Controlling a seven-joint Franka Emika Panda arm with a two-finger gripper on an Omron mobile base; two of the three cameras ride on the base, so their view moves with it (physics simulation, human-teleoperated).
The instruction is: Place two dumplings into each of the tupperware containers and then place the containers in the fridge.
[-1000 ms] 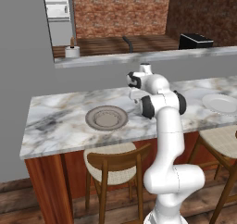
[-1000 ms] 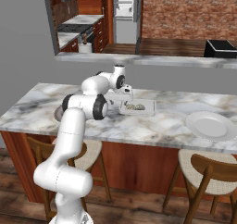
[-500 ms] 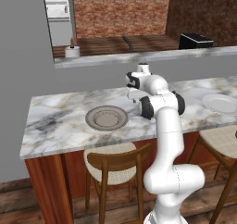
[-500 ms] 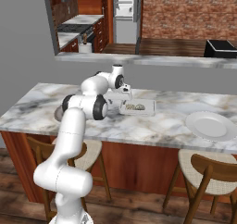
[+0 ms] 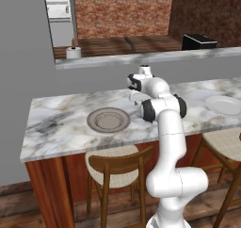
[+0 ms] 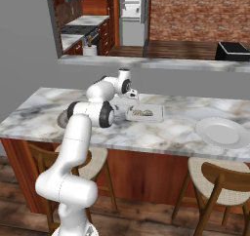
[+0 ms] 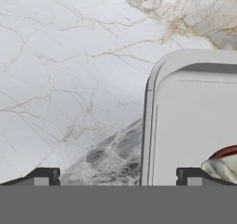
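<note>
Arm [image 5: 162,118] blocks the container in the left base view, so can't see it there. From the right base view one tupperware container [image 6: 145,113] sits on the marble counter [image 6: 161,132], just right of the gripper [image 6: 132,99]. It's a shallow grey opaque tray w/ rounded corners and a raised rim. Pale tan lumps inside look like dumplings [image 6: 142,113], approx two, but too small to count for sure. Only one container visible to me.

Hand view: container rim [image 7: 149,126] runs up beside the right fingertip, tray cut off at the right edge. A pale lump w/ a reddish edge [image 7: 224,165] pokes in at lower right, mostly cut off; can't tell what it is. Fingertips [image 7: 44,176] stand wide apart, nothing between them but bare marble and the tray's edge.

Other bits: one round grey-brown plate [image 5: 108,119] left of the arm, one white plate [image 6: 222,131] far right, both on the counter. Fridge [image 6: 132,3] is in the back room, top cut off. Two stools [image 5: 115,168] partly visible under the counter.
</note>
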